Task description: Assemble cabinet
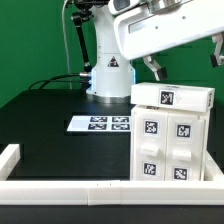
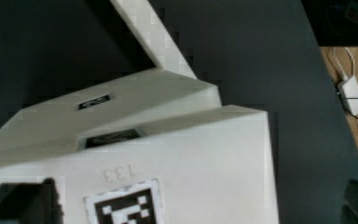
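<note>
The white cabinet [image 1: 170,140] stands upright at the exterior view's right, near the front rail, with several black-and-white tags on its front. A white tagged block [image 1: 172,96] lies across its top. My gripper [image 1: 152,70] hovers just above the top block and touches nothing. In the wrist view I look down on the top block [image 2: 158,140], with several tags in view. My gripper [image 2: 194,205] is there too, its dark fingers [image 2: 25,200] spread wide at either side and nothing held between them.
The marker board [image 1: 100,123] lies flat on the black table to the left of the cabinet. Low white border rails run along the front [image 1: 70,188] and left [image 1: 8,158] edges. The arm's base [image 1: 108,75] stands at the back.
</note>
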Robot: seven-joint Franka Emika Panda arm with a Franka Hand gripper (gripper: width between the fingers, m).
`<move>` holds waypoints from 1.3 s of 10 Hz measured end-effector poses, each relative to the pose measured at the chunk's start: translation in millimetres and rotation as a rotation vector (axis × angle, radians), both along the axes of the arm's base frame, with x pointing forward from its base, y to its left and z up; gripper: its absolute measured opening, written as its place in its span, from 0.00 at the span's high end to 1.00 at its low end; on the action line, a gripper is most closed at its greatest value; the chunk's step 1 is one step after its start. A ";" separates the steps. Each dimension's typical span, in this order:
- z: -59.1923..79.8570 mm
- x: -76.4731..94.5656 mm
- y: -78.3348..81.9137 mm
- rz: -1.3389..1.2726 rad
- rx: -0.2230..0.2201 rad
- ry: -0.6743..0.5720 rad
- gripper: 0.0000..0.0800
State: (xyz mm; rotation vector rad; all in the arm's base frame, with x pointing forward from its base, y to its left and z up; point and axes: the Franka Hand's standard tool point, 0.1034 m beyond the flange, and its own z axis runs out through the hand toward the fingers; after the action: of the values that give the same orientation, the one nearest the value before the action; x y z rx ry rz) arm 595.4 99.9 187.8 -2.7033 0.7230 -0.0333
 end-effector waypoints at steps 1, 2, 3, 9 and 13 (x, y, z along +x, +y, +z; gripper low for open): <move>-0.6 -0.1 -0.8 0.079 -0.010 -0.026 0.00; -0.8 -0.1 -0.9 0.138 -0.017 -0.046 0.00; -1.4 -0.2 -1.1 0.193 -0.025 -0.063 0.00; -8.5 -2.6 -7.6 0.974 -0.176 -0.262 0.00; -13.2 -4.2 -22.7 1.156 -0.190 -0.293 0.00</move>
State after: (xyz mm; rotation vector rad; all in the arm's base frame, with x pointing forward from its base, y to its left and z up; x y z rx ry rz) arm 591.2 77.2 174.6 -2.7706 -0.9846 -0.2101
